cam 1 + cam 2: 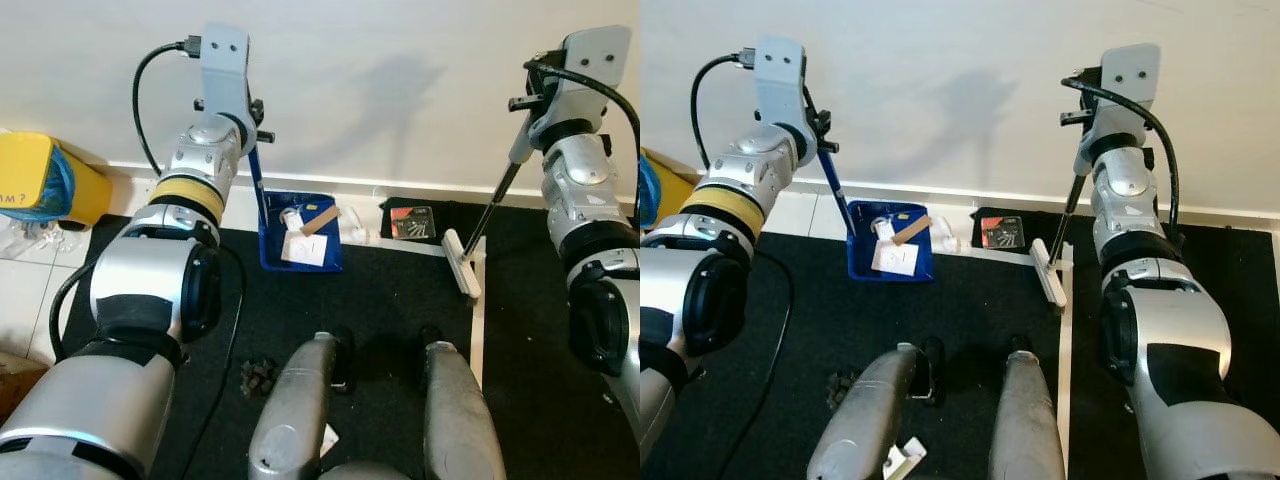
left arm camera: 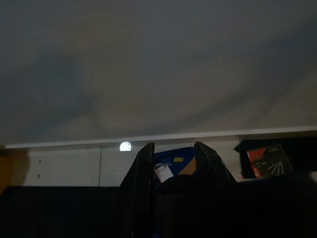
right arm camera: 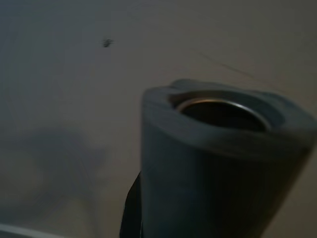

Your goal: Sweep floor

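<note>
Broom (image 1: 478,235): pale head resting on the black mat (image 1: 390,300) near the white baseboard (image 1: 400,187), long axis of the head running away from the wall; dark handle slanting up and to the right to the right tool (image 1: 520,150), which clamps its grey top end. Dustpan (image 1: 300,235): blue, standing at the wall, mouth toward the robot, holding paper scraps (image 1: 305,248) and a brown strip; its thin blue handle rises steeply to the left tool (image 1: 255,140), pressed together around it. Between broom and dustpan: a dark packet (image 1: 412,222). Dark crumbs (image 1: 258,375) lie beside the robot's legs. A yellow bin (image 1: 40,180) stands far left.
</note>
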